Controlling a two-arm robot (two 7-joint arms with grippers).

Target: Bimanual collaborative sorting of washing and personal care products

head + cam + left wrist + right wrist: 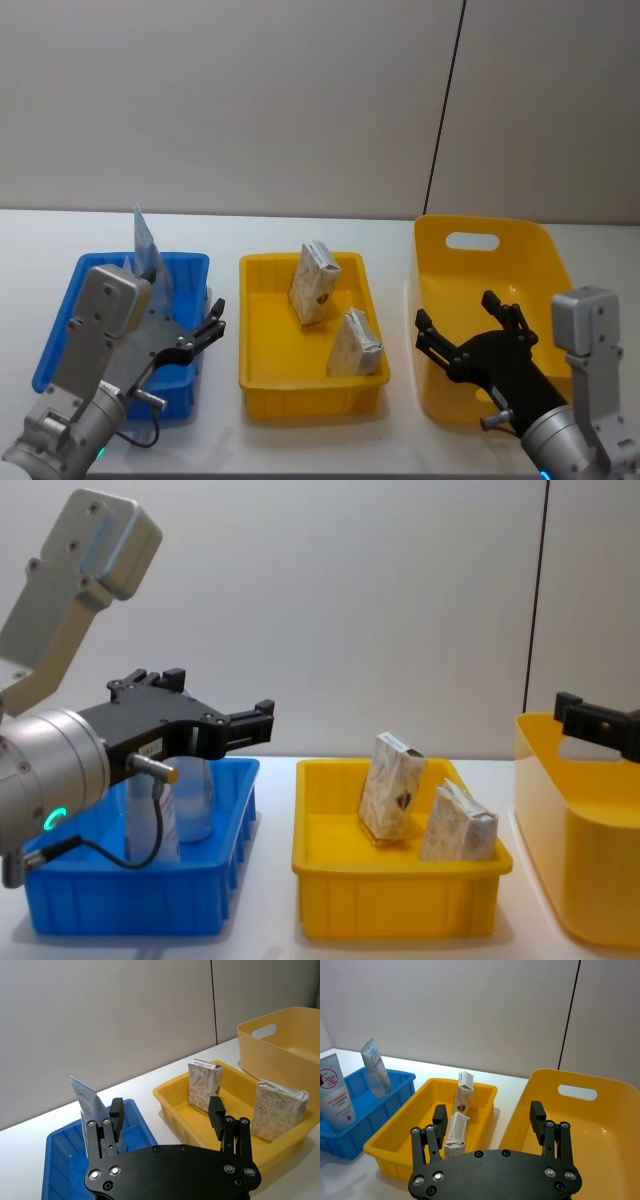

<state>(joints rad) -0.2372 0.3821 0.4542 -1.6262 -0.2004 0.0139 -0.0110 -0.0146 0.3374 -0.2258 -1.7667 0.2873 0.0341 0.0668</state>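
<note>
Left gripper (pixel 212 320) hovers at lower left, fingers spread and empty, above the blue tray (pixel 185 262), where a light-blue tube (pixel 335 1092) and a second tube (pixel 376 1067) stand upright. Right gripper (pixel 455 310), equally open, hangs over the yellow tub (pixel 530 250) at lower right. In mid-frame between them, two beige packs (pixel 314 283) stand in the yellow tray (pixel 310 395).

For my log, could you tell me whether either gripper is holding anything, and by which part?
Nothing is held; the left gripper and the right gripper are open.
</note>
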